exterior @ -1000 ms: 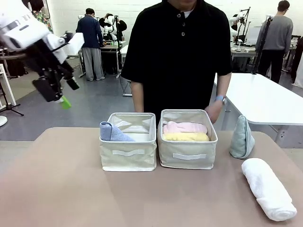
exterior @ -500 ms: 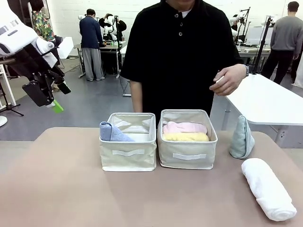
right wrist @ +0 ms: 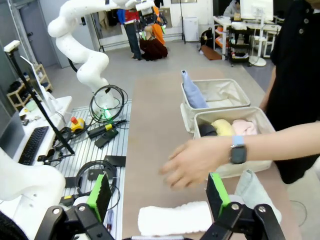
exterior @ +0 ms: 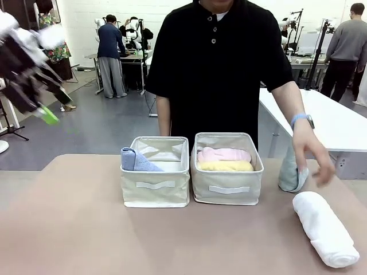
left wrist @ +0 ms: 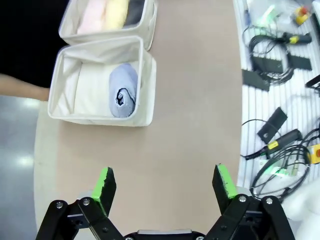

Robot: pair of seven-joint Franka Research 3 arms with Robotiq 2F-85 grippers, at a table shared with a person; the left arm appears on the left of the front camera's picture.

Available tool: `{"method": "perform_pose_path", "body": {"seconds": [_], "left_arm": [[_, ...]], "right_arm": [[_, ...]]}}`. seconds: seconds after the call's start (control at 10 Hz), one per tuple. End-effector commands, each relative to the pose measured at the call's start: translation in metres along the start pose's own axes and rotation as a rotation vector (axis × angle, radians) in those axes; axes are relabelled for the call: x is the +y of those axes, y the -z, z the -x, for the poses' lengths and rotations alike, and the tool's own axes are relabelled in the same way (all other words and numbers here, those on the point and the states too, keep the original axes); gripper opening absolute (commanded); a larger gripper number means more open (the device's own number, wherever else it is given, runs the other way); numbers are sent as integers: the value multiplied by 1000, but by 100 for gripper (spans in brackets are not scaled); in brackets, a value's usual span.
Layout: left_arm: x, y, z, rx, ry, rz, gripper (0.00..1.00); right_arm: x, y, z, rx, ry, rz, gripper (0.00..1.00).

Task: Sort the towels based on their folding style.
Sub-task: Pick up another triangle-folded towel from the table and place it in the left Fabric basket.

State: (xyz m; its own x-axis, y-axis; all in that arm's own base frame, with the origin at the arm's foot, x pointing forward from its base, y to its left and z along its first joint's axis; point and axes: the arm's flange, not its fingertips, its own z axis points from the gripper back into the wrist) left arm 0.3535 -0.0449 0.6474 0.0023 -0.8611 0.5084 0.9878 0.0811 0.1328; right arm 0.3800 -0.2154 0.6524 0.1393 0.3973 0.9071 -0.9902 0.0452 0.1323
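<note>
The lavender-blue cone towel [exterior: 135, 159] lies in the left bin [exterior: 155, 186]. Pink [exterior: 223, 153] and yellow [exterior: 225, 165] rolls lie in the right bin [exterior: 226, 189], with a dark grey roll [right wrist: 207, 131] beside them. The pale teal cone [exterior: 288, 175] stands on the table at right, the person's hand [exterior: 314, 156] reaching over it. In front lies the white roll [exterior: 325, 229]. My left gripper [exterior: 40, 109] hangs blurred high at far left, open [left wrist: 165, 181]. My right gripper [right wrist: 159, 194] is open above the white roll [right wrist: 175, 218].
The person stands right behind the bins. Their forearm and hand [right wrist: 195, 162] cross the right wrist view between my fingers and the bins. Cables and boxes [left wrist: 275, 75] lie on the slatted bench beside the table. The near half of the tabletop [exterior: 86, 229] is bare except for the white roll.
My left arm has swung up and further left, away from the table. The person's hand came down from chest height to the pale teal cone.
</note>
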Motion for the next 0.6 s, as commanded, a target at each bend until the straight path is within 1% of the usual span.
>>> {"method": "perform_pose_path", "body": {"seconds": [0.0,0.2,0.3,0.5], "left_arm": [[34,-67,44,-204,-23,106,100],[44,-105,107,-366,-10,127,100],[52,-115,138,-428,-41,68,100],[53,-119,183,-508,-116,-68,100]], "right_arm": [[3,3,2,20,13,2,100],[3,3,2,20,13,2,100],[3,3,2,20,13,2,100],[3,3,2,20,13,2,100]]}}
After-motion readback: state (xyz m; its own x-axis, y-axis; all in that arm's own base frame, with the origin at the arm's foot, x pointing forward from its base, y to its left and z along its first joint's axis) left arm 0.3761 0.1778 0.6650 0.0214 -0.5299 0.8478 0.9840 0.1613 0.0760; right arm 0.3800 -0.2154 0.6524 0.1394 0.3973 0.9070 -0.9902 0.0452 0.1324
